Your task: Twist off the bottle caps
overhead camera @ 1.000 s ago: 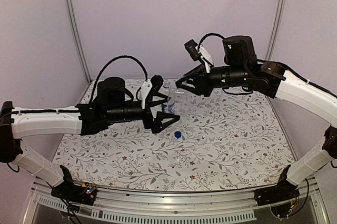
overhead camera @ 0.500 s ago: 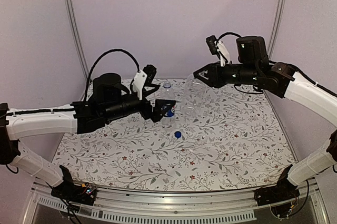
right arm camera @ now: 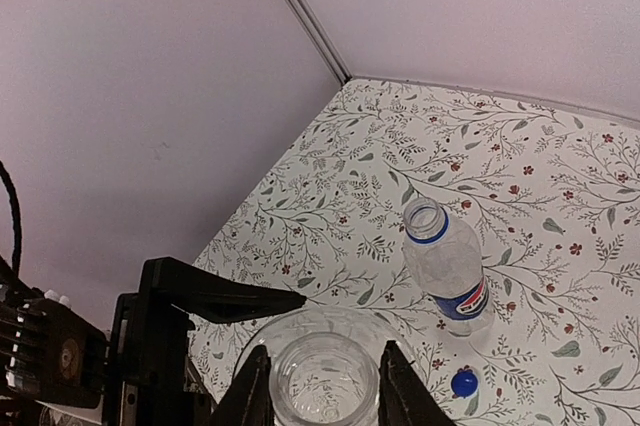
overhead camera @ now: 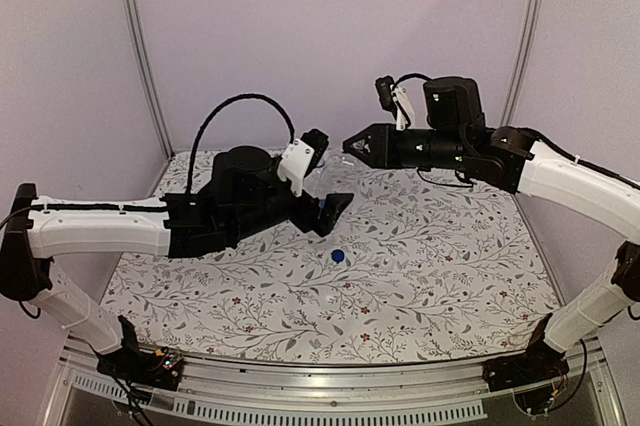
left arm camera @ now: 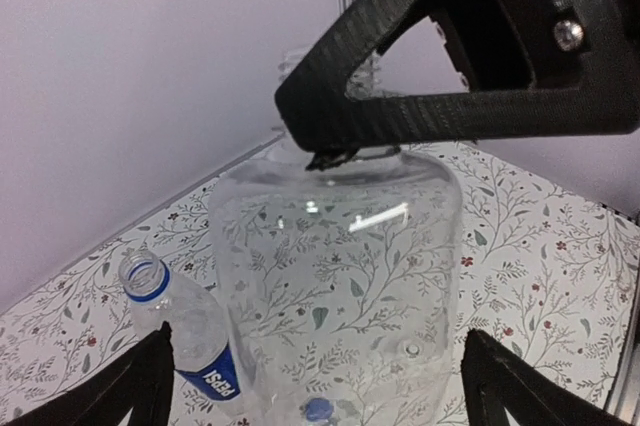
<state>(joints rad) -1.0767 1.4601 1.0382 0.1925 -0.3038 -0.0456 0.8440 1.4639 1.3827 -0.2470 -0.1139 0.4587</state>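
My right gripper [right arm camera: 325, 386] is shut on the neck of the clear unlabelled bottle [left arm camera: 335, 266] and holds it upright; I look down into its neck. My left gripper [left arm camera: 318, 338] is open, with one finger on each side of that bottle's body and a gap on both sides. In the top view it [overhead camera: 322, 178] sits just below the right gripper [overhead camera: 350, 144]. The labelled bottle [right arm camera: 445, 261] stands close by on the table with an open mouth and a blue neck ring. A blue bottle cap [overhead camera: 338, 256] lies loose on the cloth in front of it.
A floral cloth [overhead camera: 450, 266] covers the table. Purple walls close the back and sides, with metal posts [overhead camera: 140, 46] at the back corners. A metal rail [overhead camera: 330, 386] with both arm bases runs along the near edge.
The left arm has swung forward and right, bringing its open fingers around the clear bottle. The right gripper has carried that bottle left, toward the left gripper.
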